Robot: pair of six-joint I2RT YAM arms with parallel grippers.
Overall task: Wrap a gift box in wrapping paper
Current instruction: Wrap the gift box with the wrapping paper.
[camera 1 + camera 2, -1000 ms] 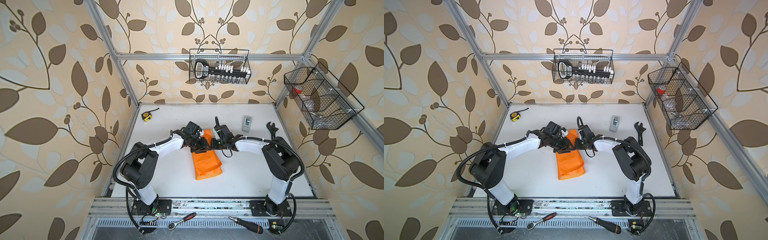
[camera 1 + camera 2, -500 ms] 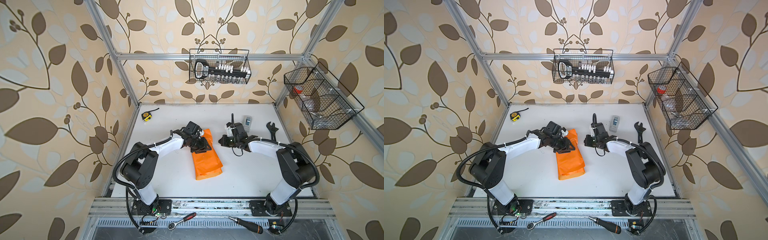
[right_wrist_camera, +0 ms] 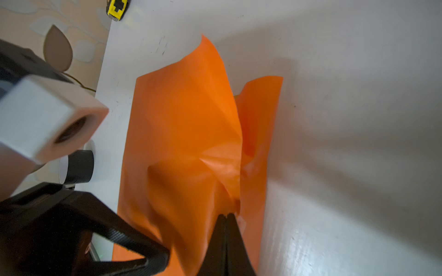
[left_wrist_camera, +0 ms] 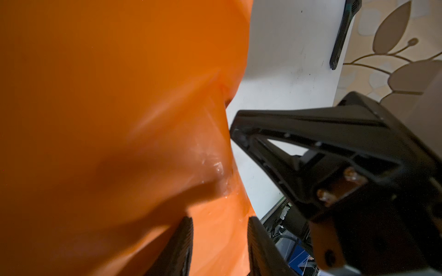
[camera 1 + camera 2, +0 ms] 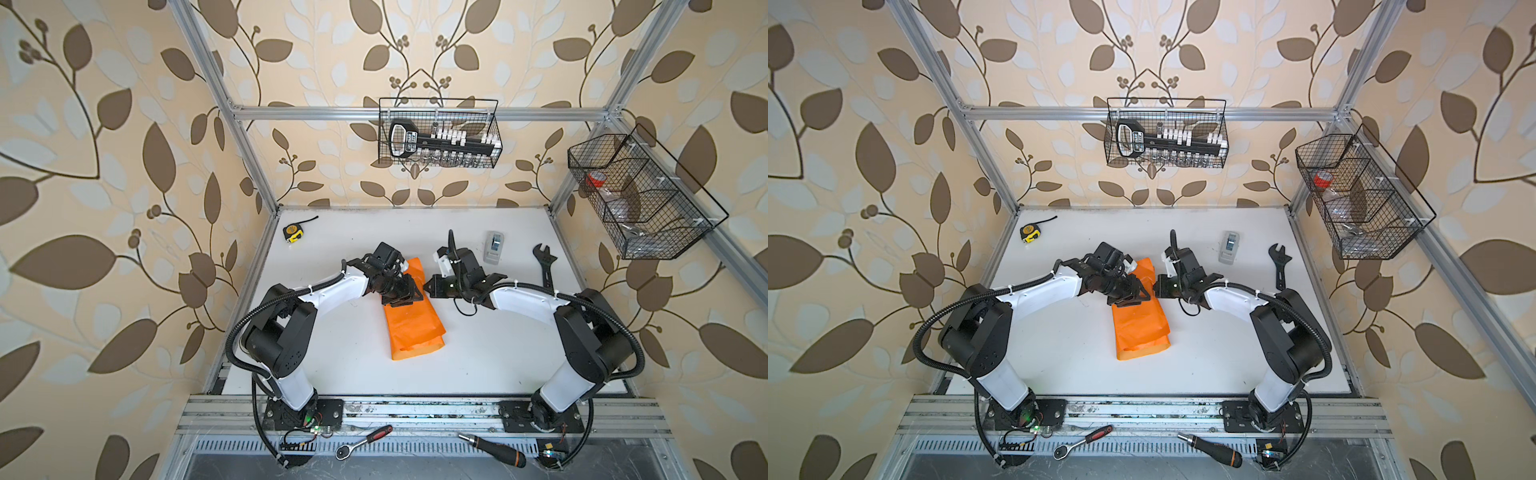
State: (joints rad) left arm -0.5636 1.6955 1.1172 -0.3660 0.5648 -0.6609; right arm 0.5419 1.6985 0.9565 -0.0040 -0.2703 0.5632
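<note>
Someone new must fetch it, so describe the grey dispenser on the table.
On the white table, look to the far right area. Beside the black wrench lies the grey dispenser, the only pale, boxy thing there.

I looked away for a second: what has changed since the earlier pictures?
The right gripper, shut, swung away toward the grey dispenser, then came back to the edge of the wrapping paper, beside the left gripper. The left gripper kept its hold on the wrapping paper. Paper and dispenser did not move.

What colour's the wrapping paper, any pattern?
Plain orange wrapping paper, creased, no pattern. It shows best in the right wrist view.
</note>
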